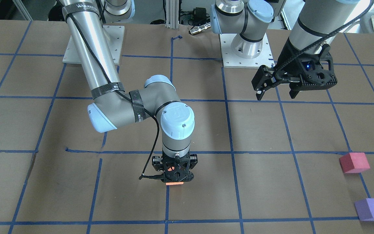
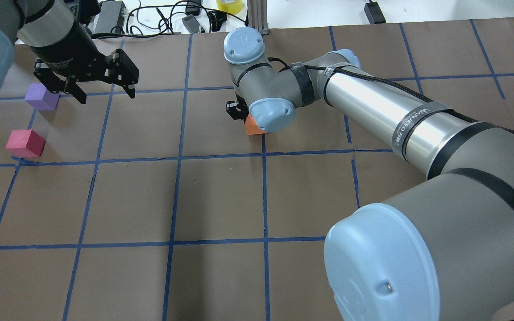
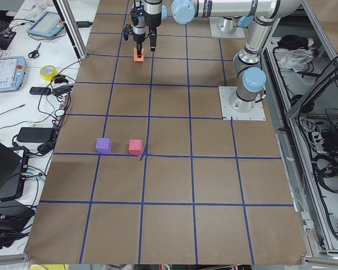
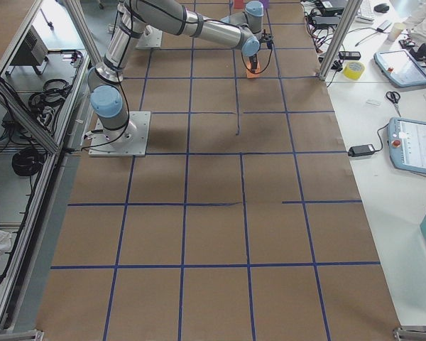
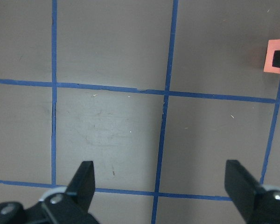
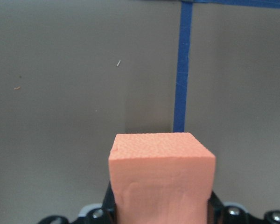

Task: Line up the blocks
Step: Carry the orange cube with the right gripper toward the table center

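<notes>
My right gripper (image 1: 174,178) is shut on the orange block (image 1: 174,183), low over the brown table near its middle, beside a blue tape line. The block fills the bottom of the right wrist view (image 6: 161,177) and shows under the wrist in the overhead view (image 2: 254,127). I cannot tell if it touches the table. My left gripper (image 1: 276,95) is open and empty, raised above the table (image 2: 104,93). The pinkish-red block (image 1: 354,162) (image 2: 26,143) and the purple block (image 1: 371,209) sit side by side on the table's left part, apart from both grippers (image 2: 41,96).
Blue tape lines (image 2: 176,158) form a grid on the brown table. Two arm bases on metal plates (image 1: 247,48) stand at the robot's side. Cables, a tape roll (image 3: 48,71) and tablets lie on the bench beyond the far edge.
</notes>
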You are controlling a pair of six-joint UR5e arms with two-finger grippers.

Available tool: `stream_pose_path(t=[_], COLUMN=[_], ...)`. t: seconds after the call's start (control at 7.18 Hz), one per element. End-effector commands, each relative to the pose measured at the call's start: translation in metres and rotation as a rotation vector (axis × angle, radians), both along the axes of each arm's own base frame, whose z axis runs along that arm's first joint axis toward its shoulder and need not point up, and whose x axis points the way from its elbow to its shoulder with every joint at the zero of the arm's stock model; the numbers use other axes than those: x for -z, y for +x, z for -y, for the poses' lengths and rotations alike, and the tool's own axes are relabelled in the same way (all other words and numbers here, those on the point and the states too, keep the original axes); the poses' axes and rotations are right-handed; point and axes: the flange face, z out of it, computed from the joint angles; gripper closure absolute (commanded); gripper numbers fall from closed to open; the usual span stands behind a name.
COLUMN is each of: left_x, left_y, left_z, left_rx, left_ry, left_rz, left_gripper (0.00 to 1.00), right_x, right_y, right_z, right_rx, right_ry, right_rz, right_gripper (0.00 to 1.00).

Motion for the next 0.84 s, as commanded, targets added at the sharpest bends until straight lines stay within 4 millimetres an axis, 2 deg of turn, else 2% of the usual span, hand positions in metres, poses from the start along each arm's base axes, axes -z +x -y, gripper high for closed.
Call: stream_pose_path(t=[0.0, 0.28, 0.56, 0.7], left_x=[0.001, 0.004, 0.020, 0.021], left_y=[0.000, 0.001, 0.003, 0.003], left_z=[0.000, 0.000, 0.000, -0.002], left_rx=[-0.003, -0.010, -0.001, 0.000], left_ry=[0.002, 0.008, -0.005, -0.005], left_rz=[-0.002, -0.001, 0.001, 0.005], left_gripper=[0.00, 0.00, 0.00, 0.00], right_x=[0.001, 0.005, 0.004, 0.004], right_y=[0.001, 0.000, 0.000, 0.004], right_z=[-0.002, -0.003, -0.004, -0.006], right_rx=[0.001, 0.004, 0.002, -0.003], right_ry=[0.007, 0.011, 0.014, 0.014], right_rz=[0.003, 0.005, 0.007, 0.010], right_gripper=[0.76, 0.73, 0.72, 0.70])
